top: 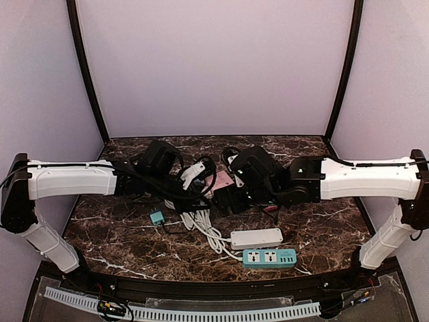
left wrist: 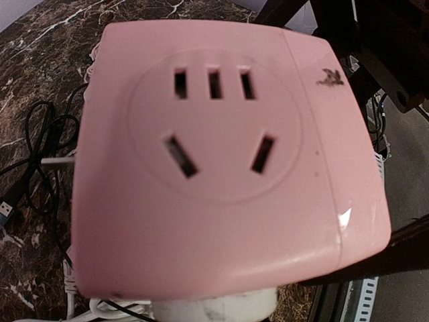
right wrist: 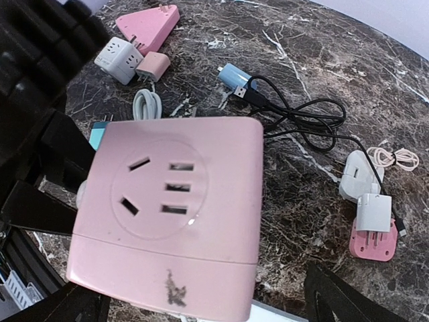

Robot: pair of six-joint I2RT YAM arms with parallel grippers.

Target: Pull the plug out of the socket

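**Socket between my spread right fingers, plug end toward my left arm**

I have the pink socket (right wrist: 167,215) raised over the middle of the table (top: 322,228), a little toward its far edge, with its slotted face turned up at my wrist cameras. My right gripper (right wrist: 201,302) is spread wide, one finger to either side of the cube's body, and neither touches it as far as I can see. The white plug (right wrist: 82,194) pokes out of the side facing the table's left edge. My left gripper (top: 208,181) is pressed together there, and I judge it pinches the plug, though the cube hides those fingertips. So the pull axis runs left to right between my arms: the right should clamp the body, then the two draw apart.
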